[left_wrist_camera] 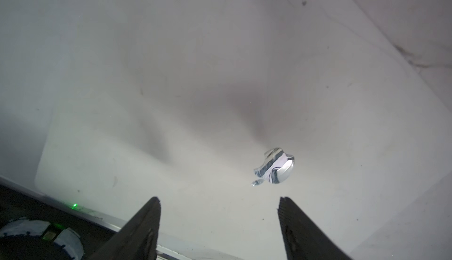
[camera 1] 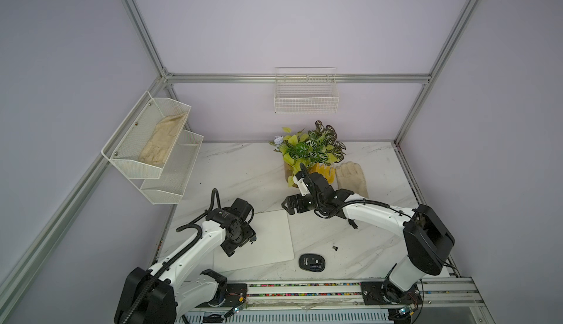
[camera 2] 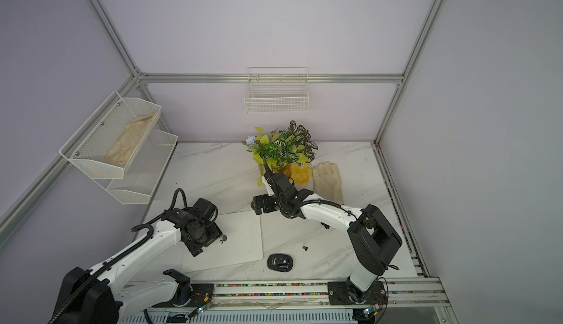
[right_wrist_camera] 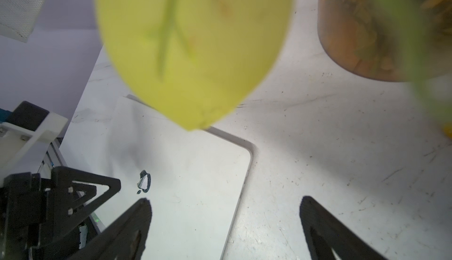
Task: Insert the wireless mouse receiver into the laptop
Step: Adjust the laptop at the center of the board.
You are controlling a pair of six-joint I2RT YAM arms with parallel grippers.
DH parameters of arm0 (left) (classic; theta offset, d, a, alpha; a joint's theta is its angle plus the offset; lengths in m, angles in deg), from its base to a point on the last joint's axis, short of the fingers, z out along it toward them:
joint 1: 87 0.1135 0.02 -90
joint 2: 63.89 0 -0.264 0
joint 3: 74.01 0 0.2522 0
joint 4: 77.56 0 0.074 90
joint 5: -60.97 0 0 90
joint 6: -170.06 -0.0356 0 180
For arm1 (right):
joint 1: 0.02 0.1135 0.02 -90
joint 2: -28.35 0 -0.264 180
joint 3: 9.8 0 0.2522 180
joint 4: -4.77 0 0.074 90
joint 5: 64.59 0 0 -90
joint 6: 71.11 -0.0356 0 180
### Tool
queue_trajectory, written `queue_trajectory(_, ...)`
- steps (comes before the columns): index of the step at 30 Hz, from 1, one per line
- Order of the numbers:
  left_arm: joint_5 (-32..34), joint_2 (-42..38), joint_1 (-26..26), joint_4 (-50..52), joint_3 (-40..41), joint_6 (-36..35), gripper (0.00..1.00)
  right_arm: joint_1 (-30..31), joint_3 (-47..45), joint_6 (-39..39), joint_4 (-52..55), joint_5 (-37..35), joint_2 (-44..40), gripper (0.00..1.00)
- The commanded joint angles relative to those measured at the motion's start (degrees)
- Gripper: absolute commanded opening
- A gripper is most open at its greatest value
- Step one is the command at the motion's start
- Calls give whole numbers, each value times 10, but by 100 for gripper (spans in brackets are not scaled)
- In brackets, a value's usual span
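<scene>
**Progress.** No part of the insertion is judged done. The wireless mouse receiver (camera 1: 335, 248) is found loose on the desk (camera 1: 243, 167), near the front edge. It lies between the right edge of the laptop (camera 1: 268, 240) and the right arm's base, just behind the black mouse (camera 1: 311, 262). It is well apart from both grippers and is touched by neither.

**Laptop.** It lies closed and flat on the front-left part of the desk, lid up. No port can be made out on any visible edge.

**Grippers.**
- The left gripper (left_wrist_camera: 219, 202) is held over the lid beside the apple logo (left_wrist_camera: 275, 168). Its jaws are parted and nothing is between them.
- The right gripper (right_wrist_camera: 225, 202) is held over the laptop's far right corner. Its jaws are spread wide and it is empty. Much of its wrist view is covered by a yellow-green leaf (right_wrist_camera: 193, 51) of the potted plant (camera 1: 307, 152).

**Outstanding.** 3 steps are judged left: pickup of the receiver, alignment with a port, and pressing home.

**Condition of the receiver.** It is seen in both top views as a tiny dark stub, far smaller than the mouse. Its metal plug and its heading cannot be told at this size.
</scene>
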Motion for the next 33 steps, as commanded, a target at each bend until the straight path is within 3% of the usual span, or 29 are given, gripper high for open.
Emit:
queue_trajectory(1, -23, 32, -63, -32, -27, -101, 74, -13, 18, 10, 4, 7, 8, 97)
queue_trajectory(7, -33, 40, -194, -22, -1, -55, 73, -25, 29, 8, 6, 12, 10, 97)
queue_trajectory(11, -55, 12, -246, -18, 49, 28, 61, -27, 33, 8, 7, 13, 11, 97)
queue_trajectory(16, -67, -13, -293, -15, 88, 90, 60, -29, 32, 8, 5, 16, 12, 97)
queue_trajectory(20, -60, -31, -303, -3, 108, 129, 61, -29, 31, 9, 4, 20, 13, 97)
queue_trajectory(26, 58, -46, -295, 34, 111, 177, 61, -29, 28, 8, 1, 29, 11, 97)
queue_trajectory(29, 95, -31, -267, 20, 105, 162, 61, -29, 23, 9, 1, 31, 7, 97)
queue_trajectory(33, 91, 19, -225, -30, 107, 131, 61, -29, 21, 7, 5, 28, -1, 97)
